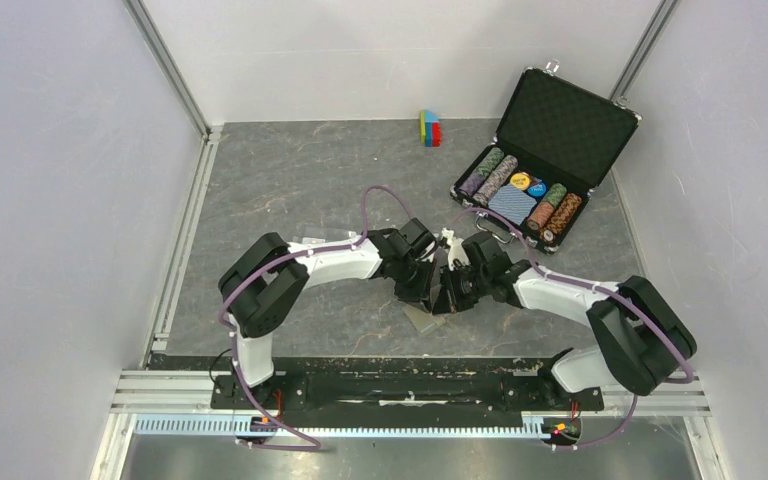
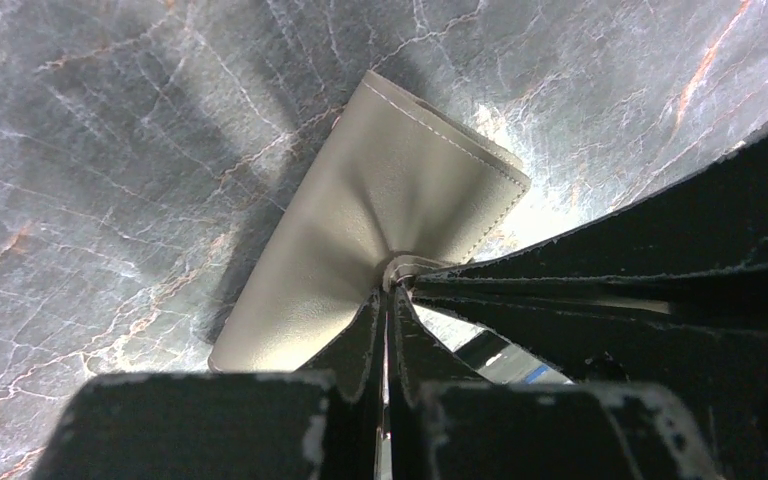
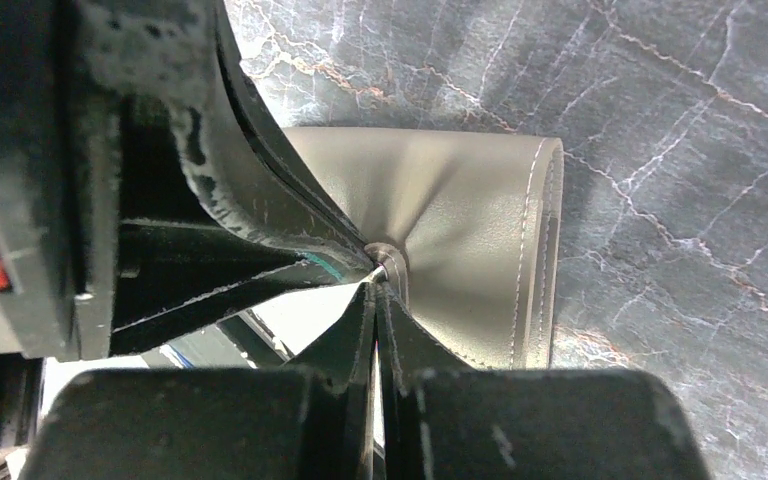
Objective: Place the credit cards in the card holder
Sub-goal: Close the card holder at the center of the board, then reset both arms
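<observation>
Centre of the top view, low in the frame: my left gripper and right gripper meet tip to tip. Each has its fingers narrowed down onto the taupe, stitched, soft folding card holder, pinching the same puckered spot on its outer face. The holder is folded shut and sits over the grey marbled tabletop; I cannot tell whether it touches. Credit cards: I cannot make out any. Upper right of the top view: open black chip briefcase. Top centre: small coloured blocks.
</observation>
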Motion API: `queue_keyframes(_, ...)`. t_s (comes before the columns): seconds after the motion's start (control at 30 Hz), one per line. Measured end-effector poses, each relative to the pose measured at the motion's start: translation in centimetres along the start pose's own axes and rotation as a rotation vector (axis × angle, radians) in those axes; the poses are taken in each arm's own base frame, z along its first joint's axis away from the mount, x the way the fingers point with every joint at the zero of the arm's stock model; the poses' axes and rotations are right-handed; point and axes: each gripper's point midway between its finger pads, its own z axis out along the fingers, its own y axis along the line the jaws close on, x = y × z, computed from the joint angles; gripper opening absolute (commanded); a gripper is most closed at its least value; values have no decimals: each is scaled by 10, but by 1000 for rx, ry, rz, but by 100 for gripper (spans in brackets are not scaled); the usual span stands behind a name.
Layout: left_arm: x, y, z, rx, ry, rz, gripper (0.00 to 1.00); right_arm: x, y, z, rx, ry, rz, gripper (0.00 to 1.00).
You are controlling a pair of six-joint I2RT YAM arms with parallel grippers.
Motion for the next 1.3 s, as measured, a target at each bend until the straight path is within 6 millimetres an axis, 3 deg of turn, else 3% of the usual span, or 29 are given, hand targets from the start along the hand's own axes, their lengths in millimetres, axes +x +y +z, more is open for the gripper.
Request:
queue_keyframes(0.23, 0, 3, 2, -6, 50, -51, 3, 1, -2, 2, 55, 51, 42, 0)
queue_keyframes(0.27, 0, 3, 1, -1, 52, -53, 7, 1, -2, 2, 57, 55, 43, 0)
queue_keyframes(0.37, -1, 2, 0, 4, 48, -51, 41, 0, 0, 1, 53, 51, 31, 2)
queue_keyframes(0.4, -2, 2, 0, 6, 43, -46, 50, -2, 1, 0, 52, 44, 17, 8)
queue_keyframes(0.53, -9, 4, -18, 2, -17, 15, 77, -2, 1, -9, 78, 35, -28, 48)
queue_keyframes(0.6, -15, 6, -29, 3, -64, 29, 98, -8, -1, -15, 107, 22, -41, 66)
queue_keyframes(0.73, -60, 6, -56, 107, -224, 3, 100, -37, -10, -31, 171, -63, -52, 95)
queue_keyframes(0.9, -118, 5, -134, 352, -490, -47, 100, -114, -28, -73, 257, -348, -39, 98)
queue_keyframes(1.0, -143, 41, -191, 367, -671, -89, 100, -140, -54, -108, 354, -512, -2, 98)
queue_keyframes(1.1, -155, 101, -238, 244, -847, -156, 100, -141, -89, -138, 487, -669, 28, 98)
queue_keyframes(1.17, -151, 142, -260, 92, -943, -182, 100, -124, -114, -148, 581, -746, 37, 98)
queue_keyframes(1.3, -125, 189, -276, -201, -1042, -152, 100, -68, -159, -142, 746, -784, 11, 98)
